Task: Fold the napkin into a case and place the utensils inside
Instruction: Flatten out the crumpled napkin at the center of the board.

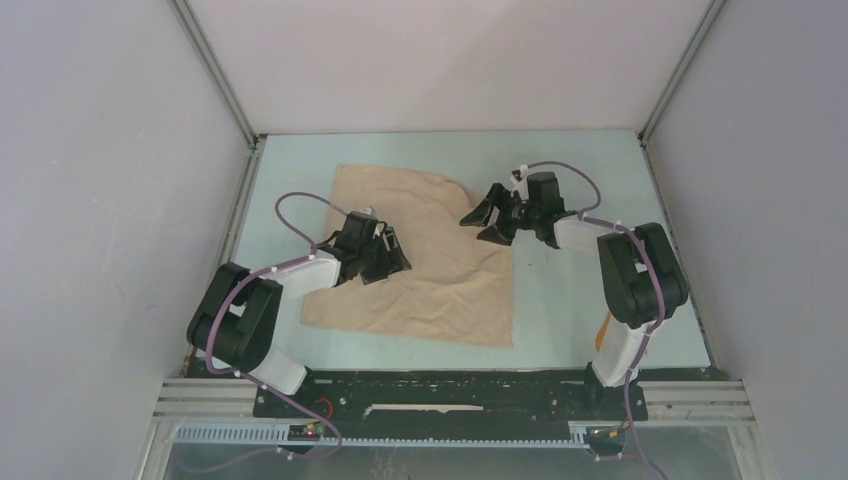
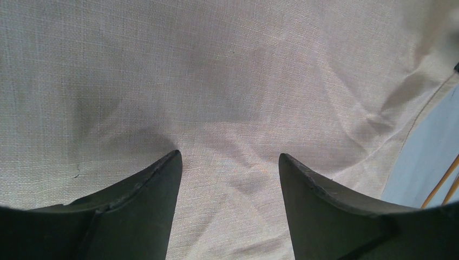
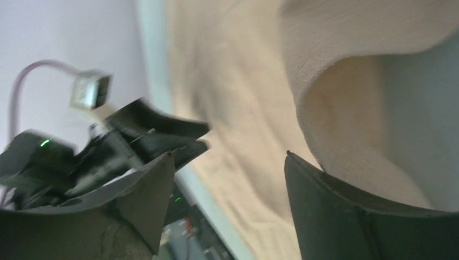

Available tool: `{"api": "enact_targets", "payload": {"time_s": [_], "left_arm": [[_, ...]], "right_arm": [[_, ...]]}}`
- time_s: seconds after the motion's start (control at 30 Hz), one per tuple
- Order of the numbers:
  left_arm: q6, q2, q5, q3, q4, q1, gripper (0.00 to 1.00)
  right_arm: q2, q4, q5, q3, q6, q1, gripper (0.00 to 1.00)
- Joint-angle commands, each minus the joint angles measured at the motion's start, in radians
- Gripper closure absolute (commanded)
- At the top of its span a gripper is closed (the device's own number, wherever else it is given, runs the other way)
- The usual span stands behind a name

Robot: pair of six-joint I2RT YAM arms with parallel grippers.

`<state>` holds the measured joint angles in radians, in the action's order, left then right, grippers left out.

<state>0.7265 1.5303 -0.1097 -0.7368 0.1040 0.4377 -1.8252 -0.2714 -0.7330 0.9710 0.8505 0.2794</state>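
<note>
Beige-tan woven cloth napkin (image 1: 440, 285) is lying wrinkled on the pale blue worktop (image 1: 570, 310), looking soft, light and limp, best pinched at an edge, I am judging, while the left pincer (image 1: 392, 255) and right pincer (image 1: 487, 222) are hovering spread, empty.

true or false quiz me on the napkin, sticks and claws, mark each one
1. The napkin lies spread out, not folded into a case. True.
2. The left claw is shut on the napkin. False: it is open over it, gripping nothing.
3. The sticks lie on the napkin. False: they lie on the bare table beside it.
4. The right claw is open. True.
</note>
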Motion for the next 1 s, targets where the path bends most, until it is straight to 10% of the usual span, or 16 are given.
{"api": "enact_targets", "payload": {"time_s": [0.0,0.33,0.97], "left_arm": [[-0.005,-0.026,0.003,-0.015,-0.023,0.007,0.27],[-0.005,-0.032,-0.011,-0.016,-0.026,0.009,0.28],[0.001,-0.040,-0.033,0.014,-0.033,0.016,0.28]], "right_arm": [[0.032,0.438,0.279,0.120,-0.318,-0.068,0.16],[-0.146,0.257,0.084,0.189,-0.082,-0.243,0.14],[-0.484,-0.274,-0.006,0.485,0.372,-0.161,0.20]]}}
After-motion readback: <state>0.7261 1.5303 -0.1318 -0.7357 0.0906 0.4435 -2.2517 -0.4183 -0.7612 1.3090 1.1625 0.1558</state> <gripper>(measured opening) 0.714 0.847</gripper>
